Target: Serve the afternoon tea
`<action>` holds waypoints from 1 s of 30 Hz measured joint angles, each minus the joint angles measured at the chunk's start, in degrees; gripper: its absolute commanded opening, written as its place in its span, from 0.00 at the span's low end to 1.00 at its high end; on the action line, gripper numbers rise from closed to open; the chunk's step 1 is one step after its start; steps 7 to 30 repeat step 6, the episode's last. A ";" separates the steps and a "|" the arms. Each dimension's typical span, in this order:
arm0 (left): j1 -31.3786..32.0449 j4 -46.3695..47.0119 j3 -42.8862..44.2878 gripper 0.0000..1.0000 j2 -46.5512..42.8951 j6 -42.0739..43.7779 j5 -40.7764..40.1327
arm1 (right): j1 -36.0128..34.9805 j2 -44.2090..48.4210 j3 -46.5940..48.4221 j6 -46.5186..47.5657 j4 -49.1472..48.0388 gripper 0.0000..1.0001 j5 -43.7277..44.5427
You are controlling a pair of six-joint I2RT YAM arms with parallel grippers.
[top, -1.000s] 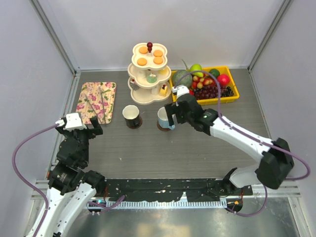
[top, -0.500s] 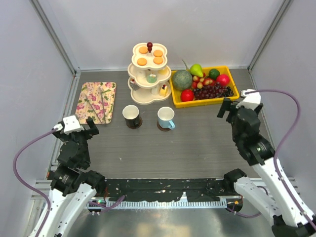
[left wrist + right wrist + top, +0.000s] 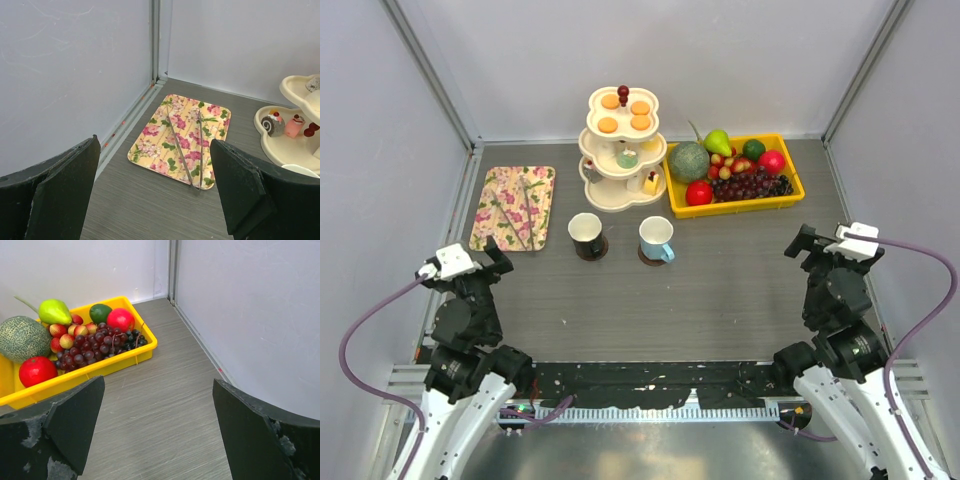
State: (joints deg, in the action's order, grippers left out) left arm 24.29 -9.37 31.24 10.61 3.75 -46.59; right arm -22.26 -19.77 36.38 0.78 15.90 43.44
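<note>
**Tea set out at back, both grippers wide open & empty**

Left gripper (image 3: 155, 145) is held high over the near-left part of the grey wood-grain table (image 3: 720, 300). Jaws spread wide, nothing btwn them. It faces the flowered rectangular tray (image 3: 492, 205), which has thin metal tongs (image 3: 200, 150) lying on it.

Right gripper (image 3: 159, 381) does the same on the near-right side: jaws wide apart, holding nothing. It faces the yellow plastic tray (image 3: 100, 371) of fruit, w/ netted green melon (image 3: 22, 337), dark grapes (image 3: 95, 347), green pear (image 3: 55, 311) & red apples (image 3: 120, 319).

Sweets are all on the cream three-tier stand (image 3: 605, 200) at back centre, just left of the yellow tray.
- Top tier: four round orange tarts (image 3: 608, 125) around a dark red knob (image 3: 623, 92).
- Mid tier: pale green piece (image 3: 627, 158).
- Bottom tier: yellow cake wedge (image 3: 650, 183) on the right side. Left wrist view also shows a brown-and-white roll (image 3: 270, 124) & a pink piece (image 3: 294, 126) there.

Mugs stand upright on the table just in front of the stand. Black mug w/ cream inside (image 3: 586, 235) is on the left. White-and-blue mug (image 3: 656, 239) is on the right, blue handle toward the right. They're near each other but not touching, & both well apart from either gripper.
</note>
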 measured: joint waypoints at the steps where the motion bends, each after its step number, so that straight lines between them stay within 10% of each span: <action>1: -0.02 0.11 -0.07 0.99 0.00 0.00 0.00 | 0.00 0.04 -0.24 0.13 -0.28 0.96 0.07; 30: -0.04 0.26 -0.22 0.99 0.22 -0.02 0.07 | 0.00 0.04 -0.50 0.50 -2.08 0.95 0.26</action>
